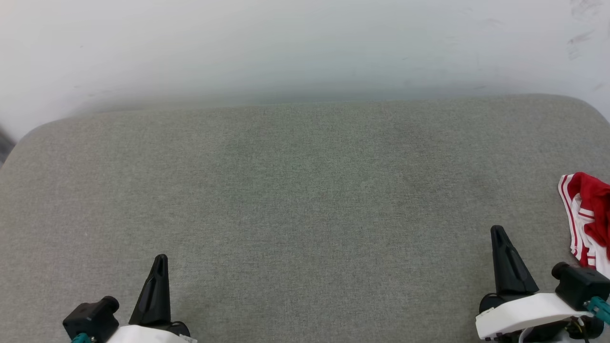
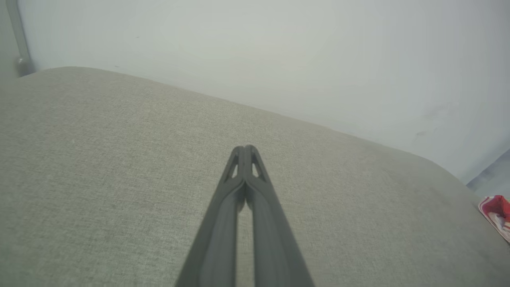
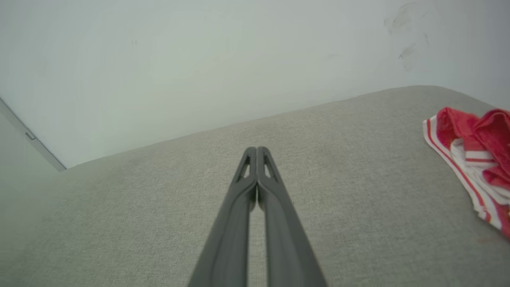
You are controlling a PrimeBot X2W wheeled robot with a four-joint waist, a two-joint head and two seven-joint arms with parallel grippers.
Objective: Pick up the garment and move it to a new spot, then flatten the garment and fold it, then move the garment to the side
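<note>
The garment (image 1: 588, 216), red with white and red-striped trim, lies bunched at the far right edge of the grey cushion (image 1: 305, 200); it runs out of the head view. It also appears as a crumpled red-and-white heap (image 3: 474, 159) and as a small corner (image 2: 498, 209). My right gripper (image 1: 498, 232) is shut and empty, low at the right, a short way left of the garment and apart from it. My left gripper (image 1: 161, 259) is shut and empty at the lower left, far from the garment. Both pairs of fingers (image 2: 246, 150) (image 3: 257, 151) press together above bare cushion.
The grey fabric cushion has rounded far corners and ends against a pale wall (image 1: 305, 43) with scuff marks at the upper right. A grey pipe (image 2: 20, 44) stands at the far left corner.
</note>
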